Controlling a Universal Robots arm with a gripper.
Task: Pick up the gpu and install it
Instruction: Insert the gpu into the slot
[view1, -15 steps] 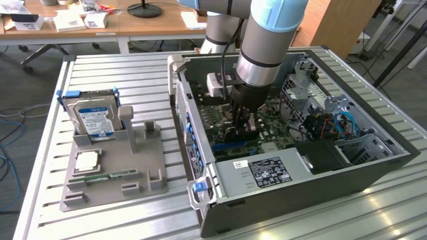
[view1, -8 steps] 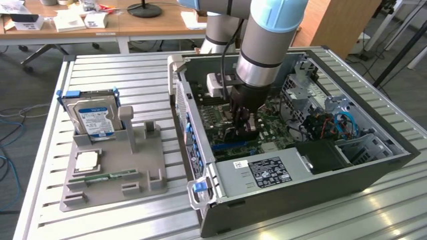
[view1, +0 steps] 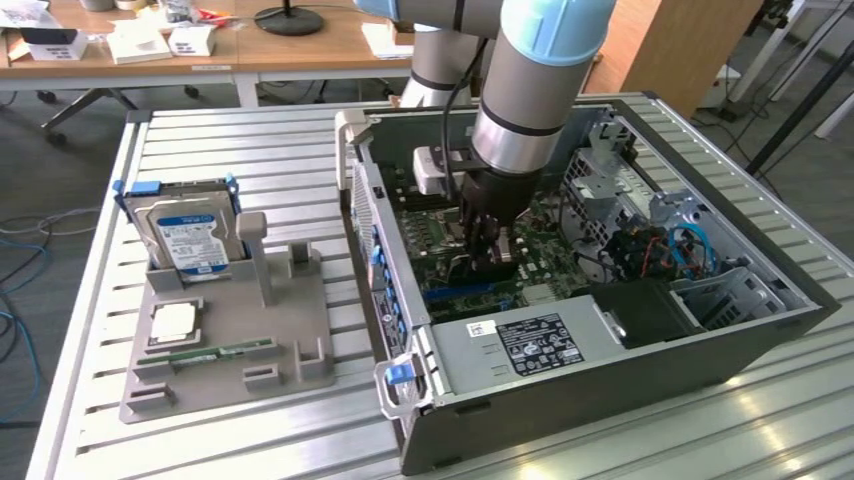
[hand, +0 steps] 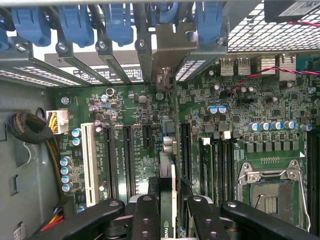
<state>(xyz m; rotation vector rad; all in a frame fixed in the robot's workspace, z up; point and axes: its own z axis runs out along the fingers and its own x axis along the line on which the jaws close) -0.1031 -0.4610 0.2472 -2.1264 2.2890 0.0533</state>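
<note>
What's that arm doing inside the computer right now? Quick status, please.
Gripper shut on the gpu, down inside the open computer case. Card held edge-on over the motherboard slots, bracket end by the rear slot covers. Nothing seen blocking the slot.

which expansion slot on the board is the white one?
The long white slot, outermost of the row, on the side toward the yellow-and-black cable bundle. The other slots are black or blue; the gripper holds the gpu over those.

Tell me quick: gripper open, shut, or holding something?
Gripper: shut on the gpu, which it holds edge-on over the motherboard slots inside the computer case.
</note>
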